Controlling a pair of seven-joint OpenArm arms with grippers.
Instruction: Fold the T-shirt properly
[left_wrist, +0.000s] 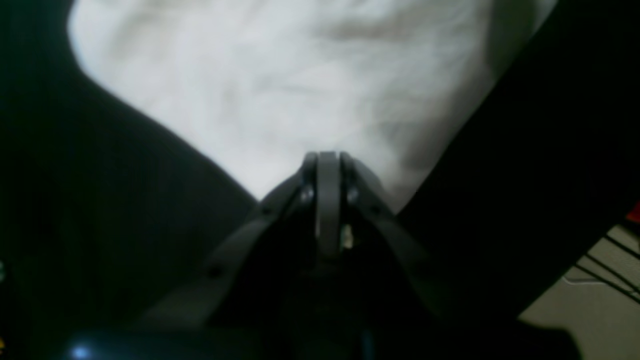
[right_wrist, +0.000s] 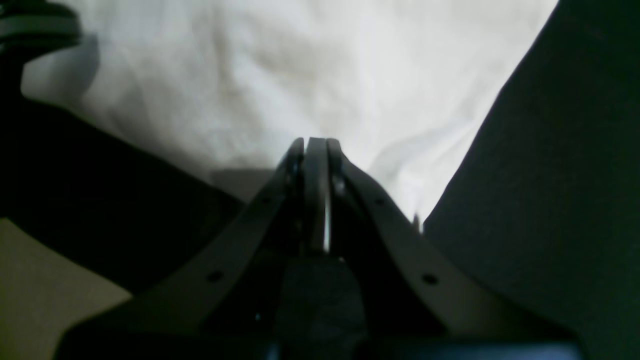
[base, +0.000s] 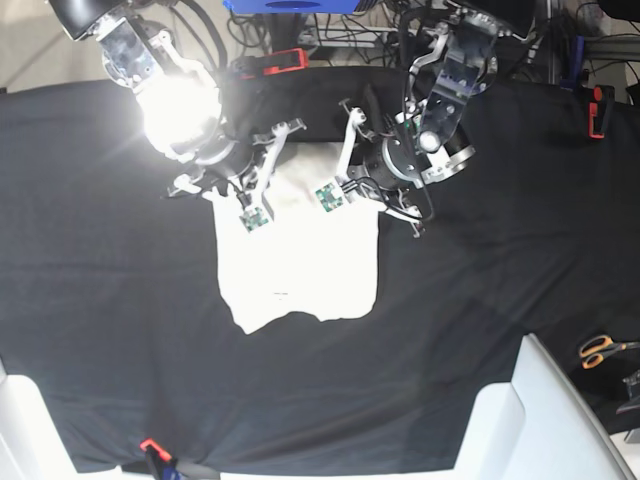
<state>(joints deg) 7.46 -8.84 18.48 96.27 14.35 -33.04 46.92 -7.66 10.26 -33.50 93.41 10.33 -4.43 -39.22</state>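
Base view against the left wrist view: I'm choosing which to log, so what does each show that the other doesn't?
Only the base view shows the whole T-shirt, both arms, the right hand and orange-handled scissors. Only the left wrist view shows the left hand close up, shut, its tips against the shirt's edge. Both show the cream shirt on the black tablecloth.

Both arms are silver-grey metal with black cables looped along them. Each hand, the left hand (left_wrist: 328, 159) and the right hand (right_wrist: 315, 144), has dark tapered fingers (right_wrist: 240, 245) dotted with screw holes (small green circuit boards sit near the wrists).
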